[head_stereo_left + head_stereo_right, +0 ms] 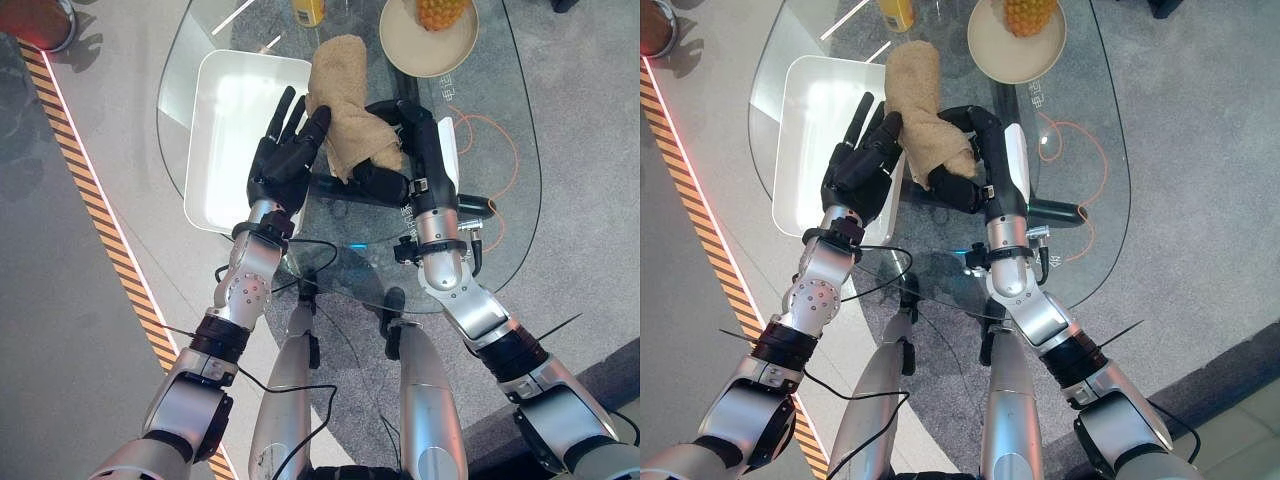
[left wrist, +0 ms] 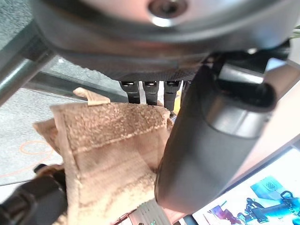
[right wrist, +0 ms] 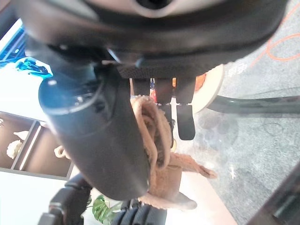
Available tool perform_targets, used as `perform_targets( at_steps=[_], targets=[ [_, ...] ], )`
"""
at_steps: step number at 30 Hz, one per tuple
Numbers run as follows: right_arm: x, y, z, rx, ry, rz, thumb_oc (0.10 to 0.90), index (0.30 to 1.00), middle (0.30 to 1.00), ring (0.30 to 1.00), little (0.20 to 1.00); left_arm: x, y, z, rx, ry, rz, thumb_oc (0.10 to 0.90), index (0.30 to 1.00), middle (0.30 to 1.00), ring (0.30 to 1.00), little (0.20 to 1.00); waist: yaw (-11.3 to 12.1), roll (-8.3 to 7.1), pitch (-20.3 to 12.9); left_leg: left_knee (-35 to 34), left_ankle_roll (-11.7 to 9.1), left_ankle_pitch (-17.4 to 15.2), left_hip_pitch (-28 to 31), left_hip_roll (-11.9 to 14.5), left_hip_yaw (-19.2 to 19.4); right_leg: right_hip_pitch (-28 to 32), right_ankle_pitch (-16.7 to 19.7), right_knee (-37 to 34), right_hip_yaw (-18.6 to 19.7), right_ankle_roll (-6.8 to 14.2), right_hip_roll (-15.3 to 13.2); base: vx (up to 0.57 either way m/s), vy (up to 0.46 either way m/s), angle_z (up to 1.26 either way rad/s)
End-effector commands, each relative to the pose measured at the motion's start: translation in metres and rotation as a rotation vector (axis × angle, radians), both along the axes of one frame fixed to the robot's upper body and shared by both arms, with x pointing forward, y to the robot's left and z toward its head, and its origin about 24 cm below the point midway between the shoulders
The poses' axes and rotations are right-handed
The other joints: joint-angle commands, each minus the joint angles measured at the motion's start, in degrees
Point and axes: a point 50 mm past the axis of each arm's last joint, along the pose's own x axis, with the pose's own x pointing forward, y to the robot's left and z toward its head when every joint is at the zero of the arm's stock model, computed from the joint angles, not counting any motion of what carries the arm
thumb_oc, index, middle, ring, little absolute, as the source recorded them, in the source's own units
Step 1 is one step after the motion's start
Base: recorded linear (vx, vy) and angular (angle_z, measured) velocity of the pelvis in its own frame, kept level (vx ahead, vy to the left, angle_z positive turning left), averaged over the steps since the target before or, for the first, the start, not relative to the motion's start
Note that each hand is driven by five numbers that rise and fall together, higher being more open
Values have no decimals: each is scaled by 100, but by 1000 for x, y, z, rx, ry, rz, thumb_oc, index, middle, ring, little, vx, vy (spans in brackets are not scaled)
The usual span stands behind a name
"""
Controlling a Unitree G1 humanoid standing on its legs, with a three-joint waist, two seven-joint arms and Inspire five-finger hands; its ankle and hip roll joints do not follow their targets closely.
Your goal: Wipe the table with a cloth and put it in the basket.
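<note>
Over the glass table's [image 1: 520, 150] middle, the right hand [image 1: 395, 165] is curled round the lifted tan towel [image 1: 345, 110] while the left hand [image 1: 285, 150], fingers spread, touches it, so the basket step seems underway, calling for a carry left over the white basket [image 1: 225, 120].

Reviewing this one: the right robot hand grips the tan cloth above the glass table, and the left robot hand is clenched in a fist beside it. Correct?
Not quite. The left robot hand is open, its fingers straight against the tan cloth, as the left eye view shows. The right robot hand does grip the cloth above the glass table.
</note>
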Motion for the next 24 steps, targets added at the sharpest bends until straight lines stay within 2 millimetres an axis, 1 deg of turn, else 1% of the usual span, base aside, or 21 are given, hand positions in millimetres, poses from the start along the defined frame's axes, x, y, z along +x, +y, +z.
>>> perform_targets(
  at_steps=[1,13,24],
  targets=[
    [-40,39,88,74,-417,253,100,300,300,300,200,-16,-13,86,-26,-400,-80,800,900,900,900,900,44,-271,-154,552,156,-939,238,-345,337,444,821,-1522,107,212,242,0,0,0],
    [-38,38,87,24,-402,245,100,300,300,300,200,-19,-22,89,55,-437,-179,800,900,900,900,900,29,-267,-154,567,164,-953,215,-347,345,417,830,-1528,120,213,240,0,0,0],
    [-39,45,87,-26,-407,281,100,300,300,300,200,-17,-21,89,47,-427,-161,800,900,900,900,900,44,-265,-154,580,168,-956,189,-363,327,389,831,-1521,114,221,245,0,0,0]
  ],
)
